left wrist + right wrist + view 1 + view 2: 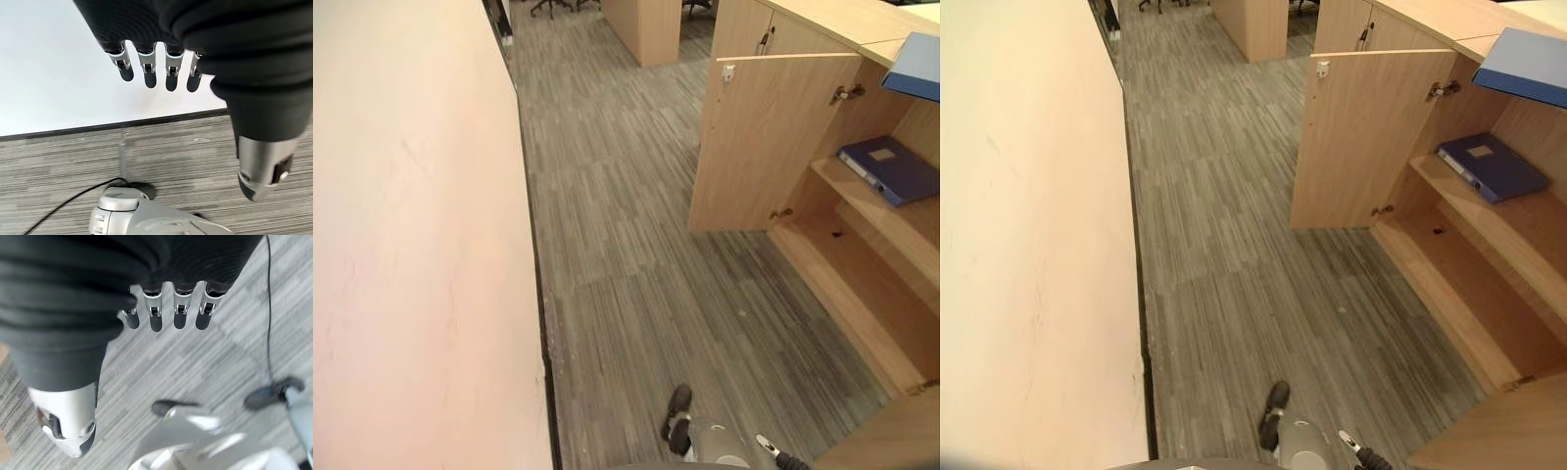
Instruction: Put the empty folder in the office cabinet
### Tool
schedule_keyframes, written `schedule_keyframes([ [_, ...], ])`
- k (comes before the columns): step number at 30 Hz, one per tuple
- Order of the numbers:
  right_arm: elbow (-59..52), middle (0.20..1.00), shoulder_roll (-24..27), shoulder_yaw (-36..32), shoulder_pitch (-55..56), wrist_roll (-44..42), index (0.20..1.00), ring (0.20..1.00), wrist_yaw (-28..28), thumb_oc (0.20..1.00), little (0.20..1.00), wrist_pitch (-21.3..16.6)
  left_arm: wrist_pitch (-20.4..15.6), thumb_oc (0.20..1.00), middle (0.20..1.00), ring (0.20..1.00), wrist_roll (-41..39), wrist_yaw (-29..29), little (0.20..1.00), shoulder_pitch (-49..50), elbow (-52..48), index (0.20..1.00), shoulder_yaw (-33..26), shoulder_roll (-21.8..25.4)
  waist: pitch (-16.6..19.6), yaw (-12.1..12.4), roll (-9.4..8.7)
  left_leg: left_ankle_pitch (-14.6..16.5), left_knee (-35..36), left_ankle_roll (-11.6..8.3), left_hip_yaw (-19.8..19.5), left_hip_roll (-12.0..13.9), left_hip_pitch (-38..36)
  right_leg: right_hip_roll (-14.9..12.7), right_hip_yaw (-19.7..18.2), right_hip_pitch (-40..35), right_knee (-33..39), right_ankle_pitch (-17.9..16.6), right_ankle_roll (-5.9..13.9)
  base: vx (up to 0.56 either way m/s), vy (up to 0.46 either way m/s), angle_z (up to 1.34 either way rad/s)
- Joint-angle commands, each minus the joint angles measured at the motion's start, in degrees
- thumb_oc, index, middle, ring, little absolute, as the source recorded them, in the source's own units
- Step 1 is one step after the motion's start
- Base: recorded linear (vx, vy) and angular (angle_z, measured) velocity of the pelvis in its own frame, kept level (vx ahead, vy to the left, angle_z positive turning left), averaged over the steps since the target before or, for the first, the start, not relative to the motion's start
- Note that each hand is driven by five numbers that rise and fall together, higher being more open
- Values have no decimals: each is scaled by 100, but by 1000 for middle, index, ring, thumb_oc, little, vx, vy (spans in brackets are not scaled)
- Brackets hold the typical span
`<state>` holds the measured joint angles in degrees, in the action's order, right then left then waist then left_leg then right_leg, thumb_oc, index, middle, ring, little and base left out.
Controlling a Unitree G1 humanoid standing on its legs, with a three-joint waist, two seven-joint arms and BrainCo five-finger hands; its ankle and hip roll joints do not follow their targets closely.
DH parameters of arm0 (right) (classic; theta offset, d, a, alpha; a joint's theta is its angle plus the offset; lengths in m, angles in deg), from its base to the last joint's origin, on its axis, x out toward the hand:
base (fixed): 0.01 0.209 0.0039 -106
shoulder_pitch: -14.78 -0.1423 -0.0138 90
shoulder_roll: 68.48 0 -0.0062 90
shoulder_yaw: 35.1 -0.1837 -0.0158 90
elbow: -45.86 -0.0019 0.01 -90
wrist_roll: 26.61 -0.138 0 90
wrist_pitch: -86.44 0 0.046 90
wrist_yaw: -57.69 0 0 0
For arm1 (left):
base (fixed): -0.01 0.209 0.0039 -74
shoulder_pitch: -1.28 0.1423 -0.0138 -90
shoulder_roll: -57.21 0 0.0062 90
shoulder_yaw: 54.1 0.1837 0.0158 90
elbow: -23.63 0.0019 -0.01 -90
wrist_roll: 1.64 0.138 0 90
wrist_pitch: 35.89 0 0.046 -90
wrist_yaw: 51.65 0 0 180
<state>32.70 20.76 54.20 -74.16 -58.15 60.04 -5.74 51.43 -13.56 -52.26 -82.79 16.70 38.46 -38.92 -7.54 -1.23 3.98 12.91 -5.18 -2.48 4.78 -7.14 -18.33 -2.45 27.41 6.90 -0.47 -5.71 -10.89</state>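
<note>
Left eye view shows the office cabinet [862, 245] at my right with its door [764, 137] swung open; a dark blue folder [891, 168] lies flat on the middle shelf [891, 220], and a lighter blue folder [915, 67] rests on the cabinet's top, jutting over the edge. My left hand [156, 63] hangs over the floor [626, 274] near the pale wall [411, 245], fingers [146, 71] straight and holding nothing; my right hand [171, 303] hangs likewise, empty. I judge the placing either done or the lighter folder next: turn right, reach up, grasp it.
</note>
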Motion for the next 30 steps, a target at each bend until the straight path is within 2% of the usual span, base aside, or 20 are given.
schedule_keyframes([
  [1, 234, 1000, -8, -10, -292, -119, 1000, 1000, -48, 1000, 1000, -111, 1, 1000, 1000, 1000, 128, -63, 1000, -192, 253, 1000, 60, 111, 102, 65, -108, -271, 845, 197, 7, 597, 330, -290, -25, -75, 343, -39, 1792, 248, -172, 24],
  [2, 220, 1000, 3, -3, -281, -162, 1000, 1000, -55, 1000, 1000, -130, -15, 1000, 1000, 1000, 93, -75, 1000, -215, 236, 1000, 86, 99, 99, 40, -81, -211, 734, 131, 22, 703, 359, -261, -31, -45, 212, 87, 1742, 203, -189, 3],
  [3, 206, 1000, 38, -35, -308, -248, 1000, 1000, -89, 1000, 1000, -152, -28, 1000, 1000, 1000, 0, -124, 1000, -291, 188, 1000, 132, 94, 83, -15, -77, -82, 421, -10, 131, 916, 437, -237, -24, -39, -33, 322, 1646, 259, -242, -11],
  [5, 220, 1000, 51, -36, -318, -320, 1000, 1000, -116, 1000, 1000, -177, -50, 1000, 1000, 1000, -71, -150, 1000, -348, 119, 1000, 174, 105, 48, -42, -100, -200, -160, -198, 306, 1111, 602, -197, -3, -178, -78, 452, 1572, 200, -219, -14],
  [6, 207, 1000, 44, -8, -327, -339, 1000, 1000, -116, 1000, 1000, -193, -69, 1000, 1000, 1000, -126, -172, 1000, -365, 83, 1000, 183, 108, 27, -53, -136, -379, -683, -319, 407, 1220, 747, -125, -27, -308, -56, 515, 1508, 161, -218, 14],
  [7, 188, 1000, 40, 10, -340, -363, 1000, 1000, -117, 1000, 1000, -194, -66, 1000, 1000, 1000, -184, -180, 1000, -368, 54, 1000, 171, 120, -10, -24, -190, -534, -1259, -354, 480, 1344, 987, -79, -73, -447, -25, 592, 1440, 176, -298, 24],
  [8, 179, 1000, 59, 14, -366, -398, 1000, 1000, -149, 1000, 1000, -188, -70, 1000, 1000, 1000, -277, -218, 1000, -374, -11, 1000, 176, 125, -122, 48, -268, -946, -2261, -385, 593, 1545, 1502, -13, -118, -689, 46, 725, 1294, 158, -253, 1],
  [10, 177, 1000, 83, 19, -376, -401, 1000, 1000, -170, 1000, 1000, -176, -70, 1000, 1000, 1000, -302, -230, 1000, -369, -26, 1000, 179, 114, -155, 87, -293, -983, -2484, -324, 684, 1609, 1678, 11, -171, -797, 90, 788, 1242, 126, -123, -21],
  [11, 177, 1000, 106, 38, -379, -364, 1000, 1000, -167, 1000, 1000, -168, -58, 1000, 1000, 1000, -310, -222, 1000, -324, -22, 1000, 181, 109, -194, 175, -388, -826, -2564, -174, 755, 1549, 2107, -34, -288, -953, 155, 859, 1226, 151, -24, -64],
  [12, 185, 1000, 110, 54, -375, -331, 1000, 1000, -160, 1000, 1000, -164, -51, 1000, 1000, 1000, -303, -213, 1000, -300, -8, 1000, 182, 112, -197, 230, -430, -708, -2429, -99, 731, 1485, 2300, -55, -375, -1026, 183, 872, 1248, 202, -7, -78],
  [14, 184, 1000, 121, 74, -374, -294, 1000, 1000, -155, 1000, 1000, -164, -44, 1000, 1000, 1000, -305, -205, 1000, -285, -1, 1000, 177, 128, -206, 295, -462, -684, -2227, -67, 678, 1405, 2437, -65, -475, -1086, 202, 895, 1268, 100, 39, -76],
  [15, 170, 1000, 123, 144, -366, -231, 1000, 1000, -144, 1000, 1000, -165, -50, 1000, 1000, 1000, -299, -190, 1000, -267, 28, 1000, 163, 153, -221, 404, -535, -903, -1730, 5, 522, 1200, 2714, -142, -623, -1121, 200, 859, 1265, 114, 73, -51],
  [18, 158, 1000, 114, 220, -331, -155, 1000, 1000, -128, 1000, 1000, -174, -68, 1000, 1000, 1000, -323, -178, 1000, -249, 73, 1000, 174, 156, -214, 546, -405, -1570, -507, -155, -193, 1092, 2796, -12, -919, -1383, 248, 964, 1303, 226, 98, -70],
  [20, 175, 1000, 118, 228, -319, -129, 1000, 1000, -132, 1000, 1000, -172, -77, 1000, 1000, 1000, -347, -182, 1000, -276, 86, 1000, 195, 158, -217, 577, -328, -1884, -120, -202, -570, 1062, 2891, 54, -1096, -1477, 221, 1040, 1284, 180, 66, -49],
  [21, 175, 1000, 118, 228, -318, -129, 1000, 1000, -132, 1000, 1000, -172, -77, 1000, 1000, 1000, -348, -182, 1000, -276, 87, 1000, 195, 157, -222, 578, -330, -1888, -110, -203, -569, 1060, 2879, 51, -1097, -1482, 218, 1045, 1284, 118, 53, -26],
  [23, 193, 1000, 108, 230, -280, -89, 1000, 1000, -128, 1000, 1000, -174, -78, 1000, 1000, 1000, -354, -152, 1000, -286, 117, 1000, 206, 140, -209, 586, -254, -1958, 108, -214, -821, 1036, 2841, 98, -1305, -1561, 197, 1120, 1289, 157, 88, -49],
  [26, 214, 1000, 87, 215, -228, -41, 1000, 1000, -124, 1000, 1000, -170, -71, 1000, 1000, 1000, -334, -144, 1000, -267, 133, 1000, 222, 116, -124, 569, -212, -1943, 296, -197, -909, 1011, 2607, 67, -1372, -1605, 234, 1126, 1315, 149, 118, -53],
  [30, 239, 1000, 47, 226, -173, 26, 1000, 1000, -103, 1000, 1000, -149, -74, 1000, 1000, 1000, -264, -129, 1000, -272, 128, 1000, 270, 116, 9, 514, -188, -1853, 577, -87, -853, 901, 2248, -37, -1481, -1653, 280, 1088, 1409, 156, 167, -21],
])
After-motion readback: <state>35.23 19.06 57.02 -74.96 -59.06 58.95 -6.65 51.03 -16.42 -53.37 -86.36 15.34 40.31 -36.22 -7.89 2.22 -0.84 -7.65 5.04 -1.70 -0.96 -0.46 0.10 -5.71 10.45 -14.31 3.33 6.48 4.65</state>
